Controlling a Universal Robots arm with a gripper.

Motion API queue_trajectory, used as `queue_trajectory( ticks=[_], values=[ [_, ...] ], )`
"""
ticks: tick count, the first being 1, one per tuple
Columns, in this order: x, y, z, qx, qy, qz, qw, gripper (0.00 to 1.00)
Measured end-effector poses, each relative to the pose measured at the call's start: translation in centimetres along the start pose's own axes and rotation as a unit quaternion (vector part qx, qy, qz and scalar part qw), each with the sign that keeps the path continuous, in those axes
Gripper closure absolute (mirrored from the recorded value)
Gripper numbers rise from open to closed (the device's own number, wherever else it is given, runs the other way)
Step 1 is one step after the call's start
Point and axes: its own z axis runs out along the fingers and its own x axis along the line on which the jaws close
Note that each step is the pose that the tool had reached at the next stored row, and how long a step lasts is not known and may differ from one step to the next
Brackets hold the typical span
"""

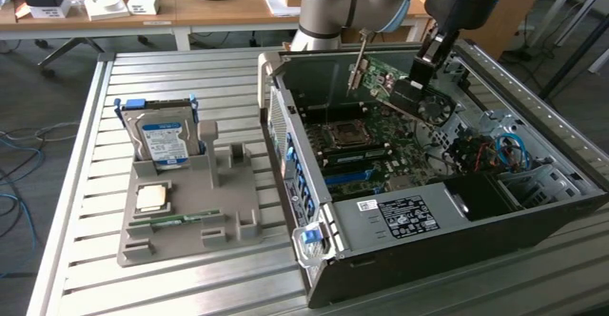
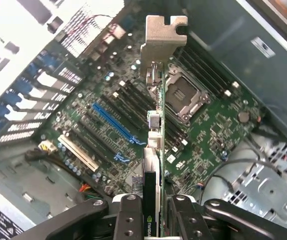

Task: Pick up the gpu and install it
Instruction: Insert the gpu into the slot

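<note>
While the gripper (image 2: pixel 153 207) is holding the gpu (image 2: pixel 155 120) above the open case (image 1: pixel 319 73), misalignment is posing the main hazard.

The fingers (image 2: pixel 128 212) are clamping the card near its middle, jaws narrowed onto it. The gpu is hanging edge-on over the board (image 2: pixel 218 130), clear of it, with its bracket (image 2: pixel 162 37) at the far end. In the wrist view the card's edge is sitting beside the blue slot (image 2: pixel 112 121), toward the CPU socket (image 2: pixel 181 95); whether that offset is real or only the viewing angle cannot be told. If it is real, a descent is risking the edge connector striking the black slots or the socket. The bracket is also risking a snag on the case's rear wall. A card gripped near its middle is liable to pivot under seating pressure.
</note>
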Motion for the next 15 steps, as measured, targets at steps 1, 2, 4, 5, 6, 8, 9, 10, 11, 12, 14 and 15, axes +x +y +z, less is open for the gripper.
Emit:
queue_trajectory(
  ticks=[1, 2, 4, 5, 6, 8, 9, 10, 11, 12, 14, 15],
  values=[
    [0.0, 0.0, 0.01, -0.0001, 0.0003, -0.009, 1.0, 0.74],
    [0.0, 0.0, 0.02, -0.0003, 0.0007, -0.018, 0.9998, 0.74],
    [0.0, 0.0, 0.04, -0.0007, 0.0013, -0.036, 0.9994, 0.74],
    [0.0, 0.0, 0.05, -0.0008, 0.0017, -0.045, 0.999, 0.74],
    [0.0, 0.0, 0.06, -0.001, 0.002, -0.054, 0.9985, 0.74],
    [0.0, 0.0, 0.08, -0.0014, 0.0027, -0.072, 0.9974, 0.74],
    [0.0, 0.0, 0.09, -0.0015, 0.003, -0.081, 0.9967, 0.74],
    [0.0, 0.0, 0.1, -0.0017, 0.0034, -0.09, 0.9959, 0.74],
    [0.0, -0.01, 0.11, -0.0019, 0.0037, -0.099, 0.9951, 0.74],
    [0.0, -0.01, 0.12, -0.002, 0.004, -0.108, 0.9941, 0.74],
    [0.01, 0.0, 0.14, -0.0024, 0.0047, -0.127, 0.992, 0.74],
    [0.01, -0.01, 0.15, -0.0025, 0.0051, -0.135, 0.9908, 0.74]
  ],
)
